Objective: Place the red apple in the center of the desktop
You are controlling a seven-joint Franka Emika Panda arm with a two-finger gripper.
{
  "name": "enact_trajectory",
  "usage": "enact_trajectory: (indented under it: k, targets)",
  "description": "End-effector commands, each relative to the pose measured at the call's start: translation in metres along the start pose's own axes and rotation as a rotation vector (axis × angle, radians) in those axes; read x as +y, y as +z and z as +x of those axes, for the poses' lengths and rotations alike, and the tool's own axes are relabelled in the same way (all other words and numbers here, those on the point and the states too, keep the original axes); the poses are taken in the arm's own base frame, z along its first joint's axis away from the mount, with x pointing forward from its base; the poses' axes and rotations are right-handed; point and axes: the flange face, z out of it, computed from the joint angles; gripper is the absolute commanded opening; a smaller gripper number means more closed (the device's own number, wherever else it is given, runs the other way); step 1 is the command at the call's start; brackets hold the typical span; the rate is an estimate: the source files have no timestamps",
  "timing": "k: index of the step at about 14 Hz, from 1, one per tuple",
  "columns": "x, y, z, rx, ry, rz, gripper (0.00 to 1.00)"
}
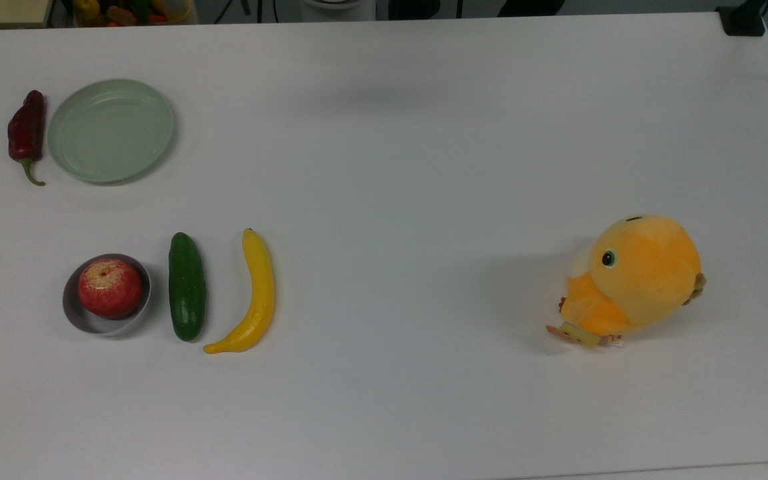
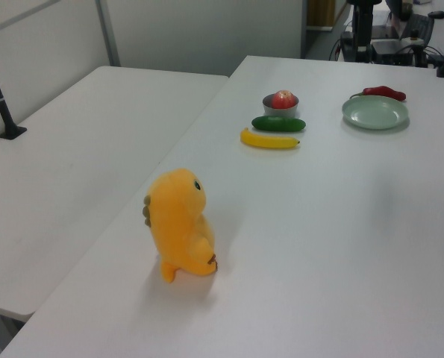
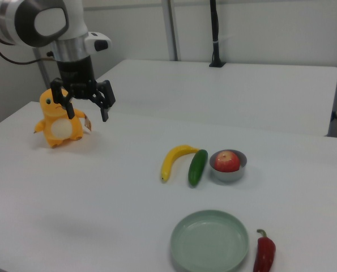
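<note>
Top view looks straight down; left and right views face obliquely across the desktop [image 1: 411, 200].

No readable text anywhere on the table.
The plush toy [image 1: 632, 277] carries a small tag [image 1: 579, 335] at its foot, but nothing on it can be made out.
</note>
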Motion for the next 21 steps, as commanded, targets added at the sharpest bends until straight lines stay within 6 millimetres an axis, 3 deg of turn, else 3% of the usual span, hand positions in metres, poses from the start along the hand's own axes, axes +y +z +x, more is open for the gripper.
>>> enact_trajectory:
  k: [1,4,7,9,17,21]
  targets:
    - [0.022,0.016,0.033,0.035,-0.004,-0.030,1.00]
    - [0.092,0.027,0.061,0.209,0.107,-0.066,1.00]
    - [0.142,0.062,0.093,0.337,0.161,-0.137,1.00]
    - [0.166,0.084,0.101,0.384,0.186,-0.170,1.00]
    - [0.224,0.179,0.122,0.494,0.228,-0.270,1.00]
    - [0.256,0.227,0.118,0.528,0.251,-0.320,1.00]
